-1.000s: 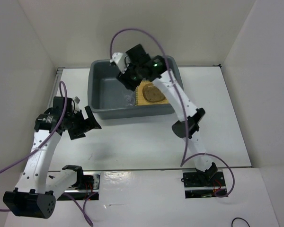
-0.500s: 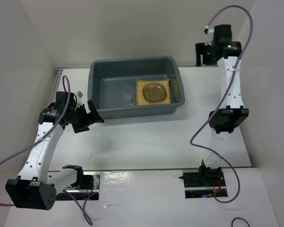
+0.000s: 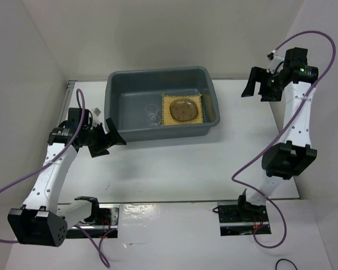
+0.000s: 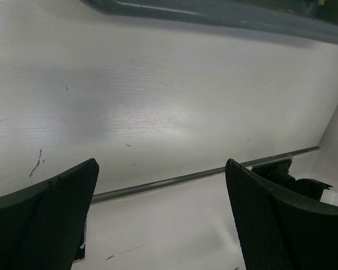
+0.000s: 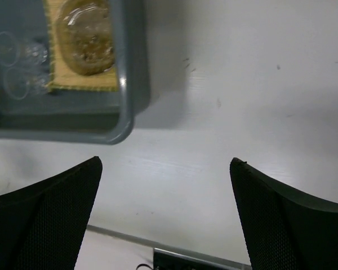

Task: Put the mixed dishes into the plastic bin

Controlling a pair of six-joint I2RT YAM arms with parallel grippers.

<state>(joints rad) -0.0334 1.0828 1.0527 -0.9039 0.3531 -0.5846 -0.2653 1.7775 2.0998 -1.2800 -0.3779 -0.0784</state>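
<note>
Two arms over a white table (image 3: 174, 163), nothing held in either claw. Grey plastic bin (image 3: 158, 72) sits at the far middle of the table, long side running left-right. All the dishes seen are inside it.

Left claw (image 3: 114, 134) is spread open, hanging just outside the bin's near-left corner, apart from the wall. The left wrist view shows only bare table between the fingers (image 4: 56, 202), with the bin's edge at the top of that view.

Right claw (image 3: 257, 90) is also spread open, up over the far right of the table, well apart from the bin. The right wrist view looks down past the fingers (image 5: 50, 208) at the bin's corner and the table beside it; nothing between them.

Square tan mat (image 3: 167, 117) lies flat on the bin floor in the right half, close to the near and right walls. Round see-through plate (image 3: 184, 109) rests on the mat, about centred and smaller than it.

Small clear cup (image 3: 154, 118) stands on the bin floor just left of the mat, near the near wall. A second clear round outline shows just behind the cup; can't tell what it is.
</note>
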